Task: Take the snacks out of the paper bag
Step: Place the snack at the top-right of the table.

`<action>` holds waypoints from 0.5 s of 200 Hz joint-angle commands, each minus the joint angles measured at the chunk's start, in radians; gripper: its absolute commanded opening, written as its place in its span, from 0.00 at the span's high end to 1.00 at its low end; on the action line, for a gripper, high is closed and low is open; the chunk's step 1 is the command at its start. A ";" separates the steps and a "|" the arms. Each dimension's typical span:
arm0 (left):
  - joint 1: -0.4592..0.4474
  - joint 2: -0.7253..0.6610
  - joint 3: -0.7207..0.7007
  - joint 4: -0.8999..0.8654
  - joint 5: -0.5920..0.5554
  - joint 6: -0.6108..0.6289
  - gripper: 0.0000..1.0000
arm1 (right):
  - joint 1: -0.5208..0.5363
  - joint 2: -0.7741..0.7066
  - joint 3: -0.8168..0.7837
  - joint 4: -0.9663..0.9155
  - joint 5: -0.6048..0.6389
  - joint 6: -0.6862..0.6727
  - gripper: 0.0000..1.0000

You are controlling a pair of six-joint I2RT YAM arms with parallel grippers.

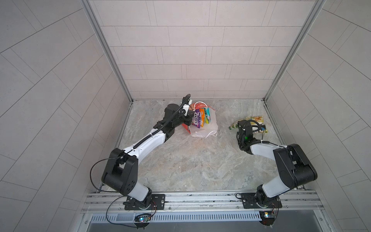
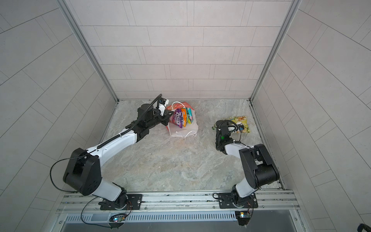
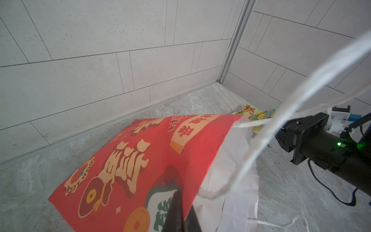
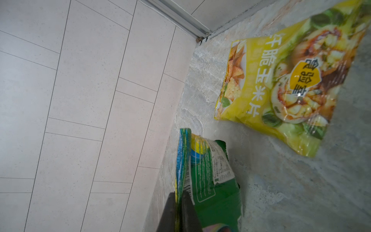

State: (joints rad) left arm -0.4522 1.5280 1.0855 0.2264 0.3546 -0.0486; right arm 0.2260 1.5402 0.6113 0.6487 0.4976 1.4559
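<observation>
at the far centre of the table (image 1: 190, 164), the paper bag (image 3: 140, 160) is lying tilted, mouth gaping rightward, snacks (image 1: 200, 118) standing inside. left gripper (image 3: 183, 200) is clamping its red wall. far right, right gripper (image 4: 179, 195) is pinching a green packet (image 4: 210, 180) near a yellow chip bag (image 4: 281, 90).

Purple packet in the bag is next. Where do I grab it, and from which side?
Pinch the purple packet by its end edge nearest the mouth of the paper bag, coming in through that opening. It stands on edge, flat against the orange packet, so likely only that thin edge is reachable.
</observation>
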 commanded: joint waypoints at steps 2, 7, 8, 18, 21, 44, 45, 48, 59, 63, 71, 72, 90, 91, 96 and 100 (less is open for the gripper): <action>-0.003 -0.002 0.001 0.024 0.031 -0.006 1.00 | 0.021 -0.052 -0.074 0.027 0.050 0.049 0.90; -0.003 -0.003 0.000 0.024 0.031 -0.006 1.00 | 0.023 -0.064 -0.087 0.021 0.056 0.056 0.90; -0.003 -0.002 0.000 0.024 0.031 -0.006 1.00 | 0.023 -0.066 -0.089 0.020 0.058 0.058 0.90; -0.003 0.001 -0.001 0.027 0.032 -0.006 1.00 | 0.026 -0.089 -0.113 0.010 0.069 0.069 0.90; -0.004 0.003 -0.001 0.027 0.032 -0.007 1.00 | 0.026 -0.096 -0.119 0.009 0.073 0.072 0.90; -0.003 0.008 -0.002 0.030 0.032 -0.008 1.00 | 0.032 -0.146 -0.158 -0.019 0.076 0.080 0.99; -0.003 0.008 -0.001 0.031 0.033 -0.008 1.00 | 0.032 -0.147 -0.158 -0.020 0.074 0.081 0.99; -0.004 0.009 -0.001 0.031 0.033 -0.008 1.00 | 0.032 -0.150 -0.164 -0.022 0.068 0.086 1.00; -0.003 0.008 0.001 0.031 0.034 -0.010 1.00 | 0.033 -0.152 -0.186 -0.018 0.051 0.116 1.00; -0.004 0.009 -0.001 0.031 0.034 -0.010 1.00 | 0.034 -0.150 -0.194 -0.009 0.047 0.125 1.00; -0.004 0.009 -0.002 0.031 0.034 -0.012 1.00 | 0.035 -0.140 -0.206 0.002 0.047 0.146 1.00; -0.003 0.008 -0.001 0.031 0.034 -0.012 1.00 | 0.035 -0.138 -0.207 0.003 0.047 0.149 1.00; -0.004 0.010 -0.004 0.034 0.037 -0.013 1.00 | 0.035 -0.093 -0.210 0.033 0.047 0.173 1.00; -0.004 0.011 -0.004 0.034 0.037 -0.014 1.00 | 0.035 -0.089 -0.210 0.034 0.048 0.173 1.00; -0.003 0.012 -0.005 0.033 0.037 -0.013 1.00 | 0.035 -0.074 -0.207 0.044 0.048 0.176 1.00; -0.004 0.010 -0.004 0.033 0.037 -0.013 1.00 | 0.035 -0.063 -0.205 0.047 0.048 0.184 1.00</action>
State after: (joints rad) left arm -0.4522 1.5314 1.0855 0.2283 0.3599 -0.0528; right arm 0.2539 1.4261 0.4072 0.6552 0.5388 1.5608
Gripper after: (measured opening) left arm 0.048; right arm 0.050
